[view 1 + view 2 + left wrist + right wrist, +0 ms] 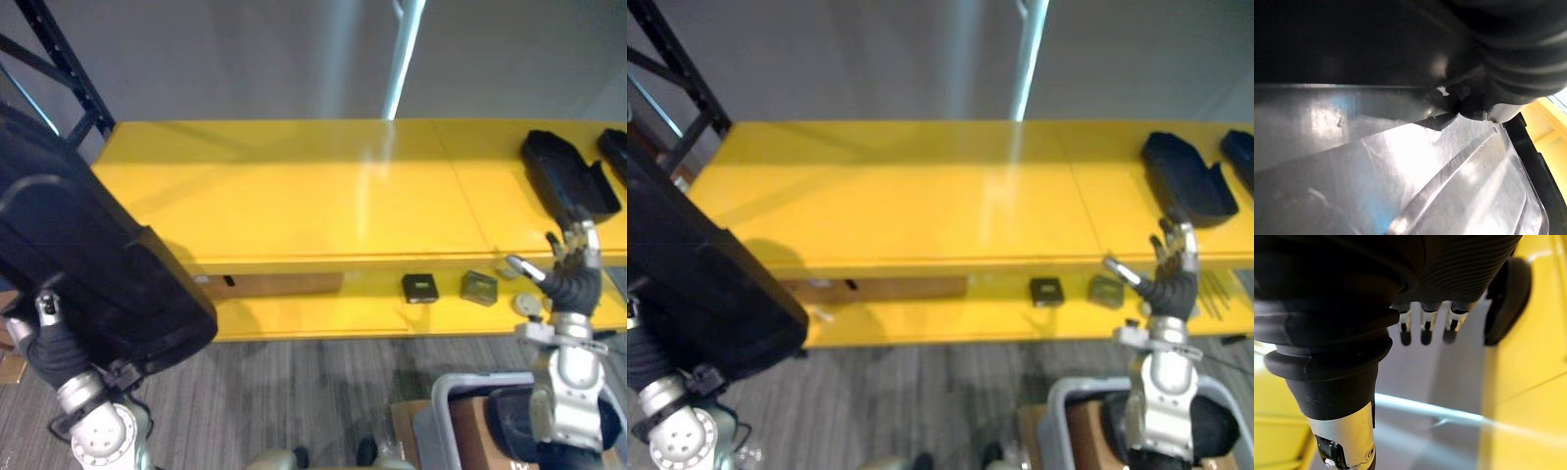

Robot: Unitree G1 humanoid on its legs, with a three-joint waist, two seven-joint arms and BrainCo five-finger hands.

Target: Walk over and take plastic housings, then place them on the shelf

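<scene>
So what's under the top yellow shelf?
On the lower shelf sit a black box, a greenish box and a small round piece. The top shelf covers everything further back, so that part cannot be seen.

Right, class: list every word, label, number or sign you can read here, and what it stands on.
No text can be read.
The small black square box and the olive box on the yellow shelf's lower level may carry labels, too small to read.
The large black plastic housing at the left and the black plastic housing on the top level show no print.
</scene>
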